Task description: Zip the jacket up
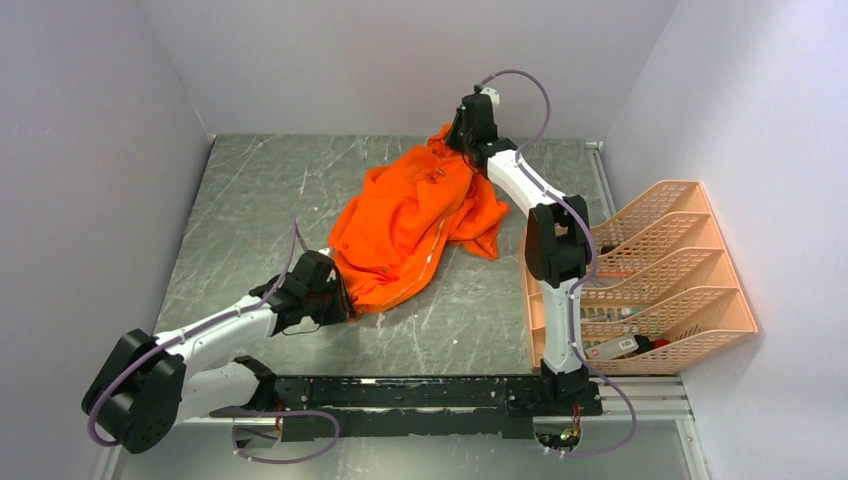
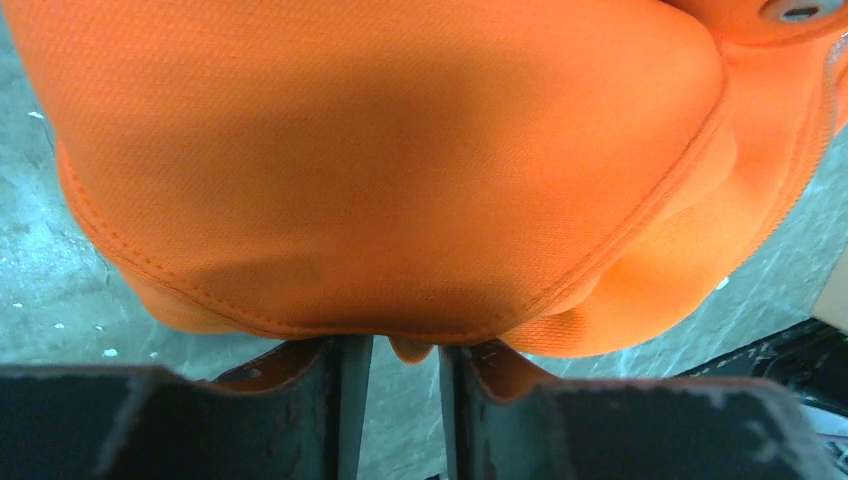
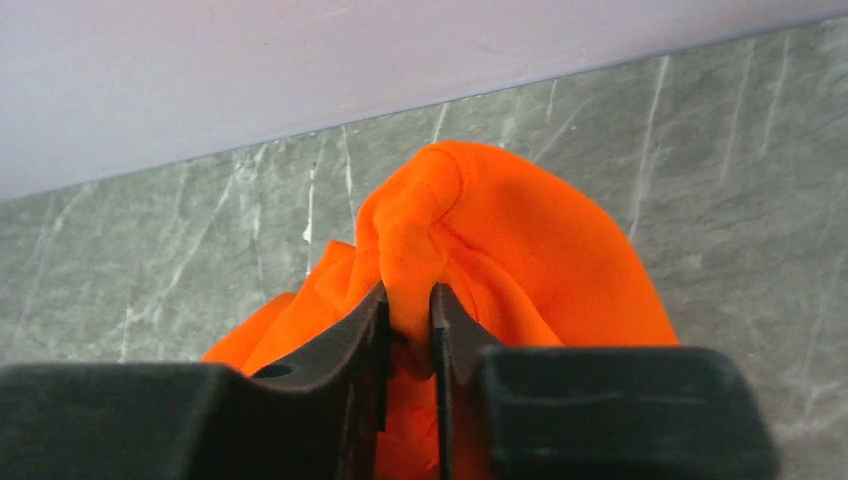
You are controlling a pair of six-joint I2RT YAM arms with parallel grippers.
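so here's where we're at: the bright orange soft fabric jacket (image 1: 415,225) is lying crumpled in the middle of the grey marbled table (image 1: 240,200), stretched roughly diagonally from near left to far right. a light-coloured zipper strip (image 1: 436,248) runs along the front panel towards the near end, and from above we can't tell how far it's done up.

the left gripper (image 2: 405,350) is at the near, lower end of the jacket, low to the table. in the wrist view its two black fingers (image 2: 300,400) stand only a narrow crack apart. the stitched hem is draped right across the tips and a small nub of orange fabric pokes into the gap. we can see table through the rest of the gap, and we honestly can't tell if that nub is pinched or just sitting there.

the right gripper (image 3: 410,305) is at the far end, close to the back wall (image 1: 400,60). its fingers (image 3: 350,340) are nearly together with a fold of the jacket squeezed between them, filling the gap, so we'd call that a proper grip. the fabric bunches up above the tips.

in the top right corner of the left wrist view there's a small round metal snap (image 2: 798,10) on the jacket. off to the right, clear of the jacket, the peach plastic mesh basket rack (image 1: 690,250) sits by the side wall.
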